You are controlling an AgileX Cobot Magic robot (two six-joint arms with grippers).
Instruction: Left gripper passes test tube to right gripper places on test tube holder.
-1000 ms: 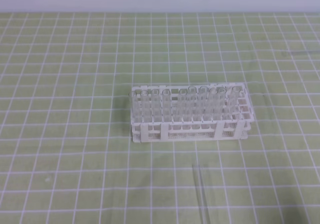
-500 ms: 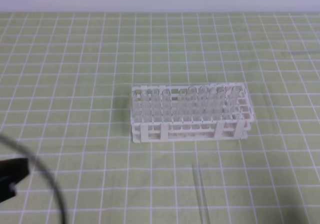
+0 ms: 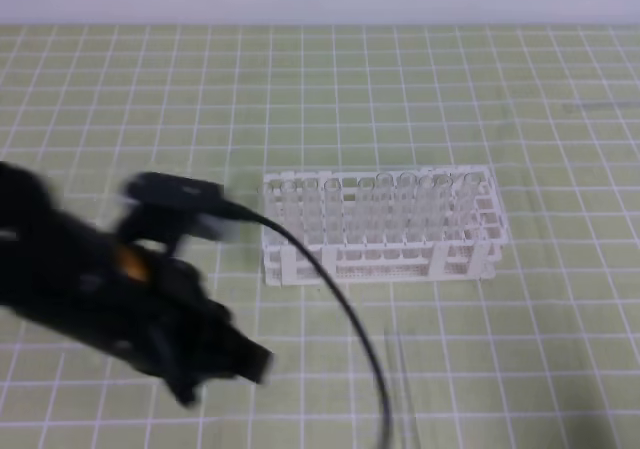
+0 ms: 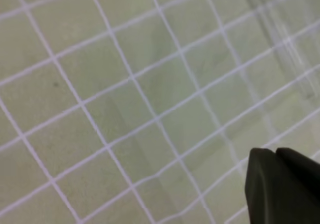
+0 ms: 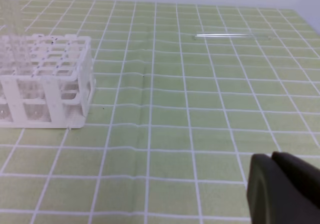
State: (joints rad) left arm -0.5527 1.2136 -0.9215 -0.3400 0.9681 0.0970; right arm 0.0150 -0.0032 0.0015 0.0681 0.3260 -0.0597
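The test tube (image 3: 401, 389) lies flat on the green grid mat in front of the test tube holder (image 3: 380, 259), a white lattice rack with several clear tubes upright in it. My left gripper (image 3: 252, 363) hangs blurred over the mat at the lower left, its tip left of the lying tube and apart from it. In the left wrist view its black fingers (image 4: 280, 184) are pressed together, shut and empty, with a faint clear streak at the upper right. The right gripper (image 5: 272, 158) is shut and empty in its own view, out of the exterior view. The holder (image 5: 50, 84) stands to its left.
A black cable (image 3: 335, 299) arcs from the left arm across the mat in front of the rack. A second clear tube (image 5: 230, 35) lies on the mat far to the right, faint in the exterior view (image 3: 600, 105). The mat ends at a pale back wall.
The left arm has swept in from the lower left edge toward the middle, now reaching in front of the rack. Rack and lying tube have not moved.
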